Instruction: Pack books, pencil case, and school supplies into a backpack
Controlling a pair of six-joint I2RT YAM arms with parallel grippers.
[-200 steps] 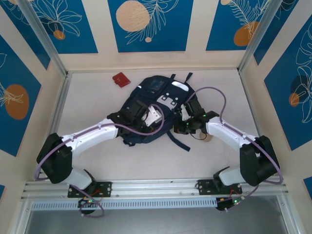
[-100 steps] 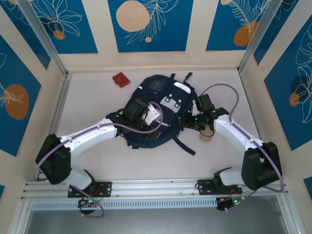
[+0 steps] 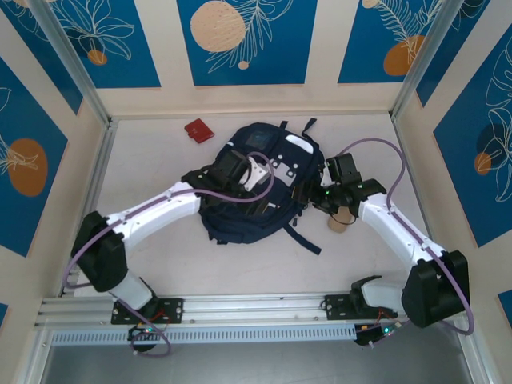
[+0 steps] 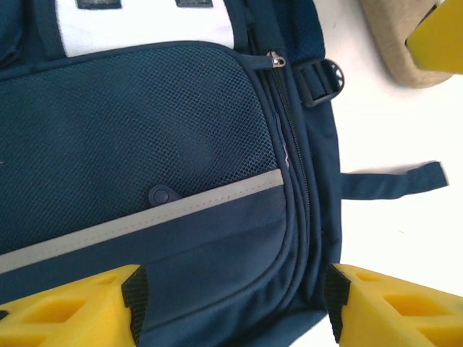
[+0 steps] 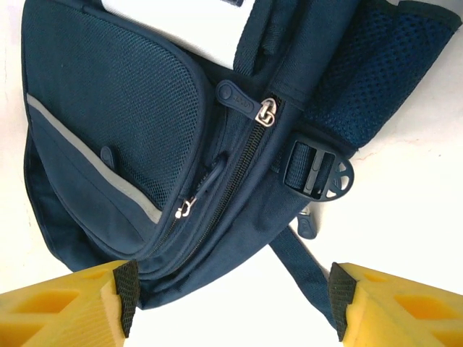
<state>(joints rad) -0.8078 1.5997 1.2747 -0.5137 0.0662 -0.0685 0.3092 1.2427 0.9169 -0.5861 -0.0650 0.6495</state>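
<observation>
The navy backpack [image 3: 258, 192] lies flat mid-table, front pocket up, with its grey stripe [image 4: 145, 220] and mesh panel showing. In the right wrist view its zips [image 5: 239, 170] look closed, and a buckle [image 5: 318, 173] and a strap [image 5: 304, 271] hang off its side. My left gripper [image 3: 250, 173] hovers over the front pocket, jaws open and empty [image 4: 231, 303]. My right gripper [image 3: 314, 197] is at the backpack's right edge, open with nothing between its fingers [image 5: 230, 303]. The books are out of view. A small red case [image 3: 199, 130] lies behind the backpack; whether it is the pencil case I cannot tell.
A tan roll [image 3: 342, 222] sits on the table just right of the backpack, under the right arm, and shows as a tan roll [image 4: 394, 54] in the left wrist view. Metal rails and patterned walls [image 3: 104, 176] enclose the white table.
Both grippers have gone from shut to open and let go of the backpack. The left one moved back over the pocket, the right one drew off to the right, and the bag settled flat.
</observation>
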